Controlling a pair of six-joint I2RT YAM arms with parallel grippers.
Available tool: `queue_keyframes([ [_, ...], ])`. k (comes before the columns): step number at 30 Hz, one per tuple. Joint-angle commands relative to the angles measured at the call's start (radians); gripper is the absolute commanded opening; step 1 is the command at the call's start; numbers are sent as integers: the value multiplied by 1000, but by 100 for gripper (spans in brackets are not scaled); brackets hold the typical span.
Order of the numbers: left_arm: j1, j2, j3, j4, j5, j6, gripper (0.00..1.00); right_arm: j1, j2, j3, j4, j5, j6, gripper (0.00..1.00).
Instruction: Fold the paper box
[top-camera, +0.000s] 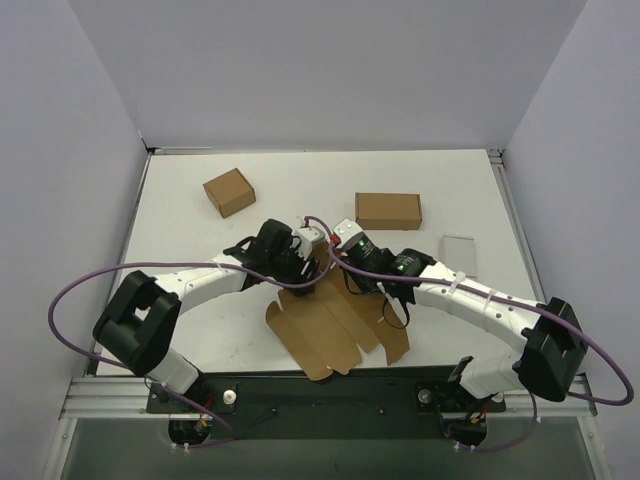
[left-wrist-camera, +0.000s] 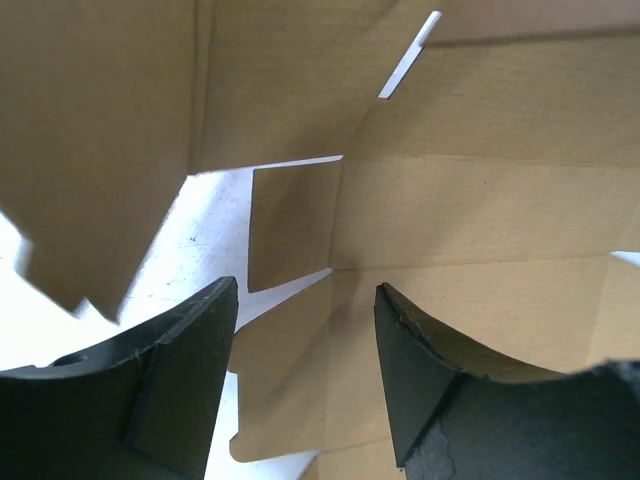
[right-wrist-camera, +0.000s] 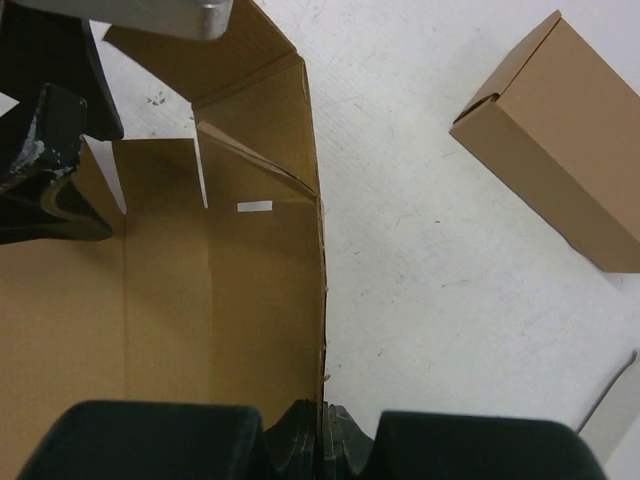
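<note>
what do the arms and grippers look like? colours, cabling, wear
The left arm and right arm have white links with chunky black joint housings. A purple cable loops alongside each arm. The left gripper and right gripper have matte black fingers, scuffed at the edges.

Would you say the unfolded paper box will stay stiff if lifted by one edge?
Probably floppy: the paper box is thin sheet with many creases, so panels would likely hinge. Likely light: the right fingers hold one wall up.

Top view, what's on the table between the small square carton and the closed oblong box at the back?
Nothing. In the top view the table between the carton and the box is bare white surface.
</note>
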Motion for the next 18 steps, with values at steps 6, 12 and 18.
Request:
queue_keyframes([
  [6, -7, 58, 50, 37, -39, -4, 64, 27, 59, -34, 81, 94, 46, 0],
  [12, -7, 107, 62, 84, -74, -45, 64, 27, 71, -54, 104, 90, 51, 0],
  [18, -7, 104, 44, 131, -42, -63, 67, 26, 84, -64, 107, 85, 46, 0],
])
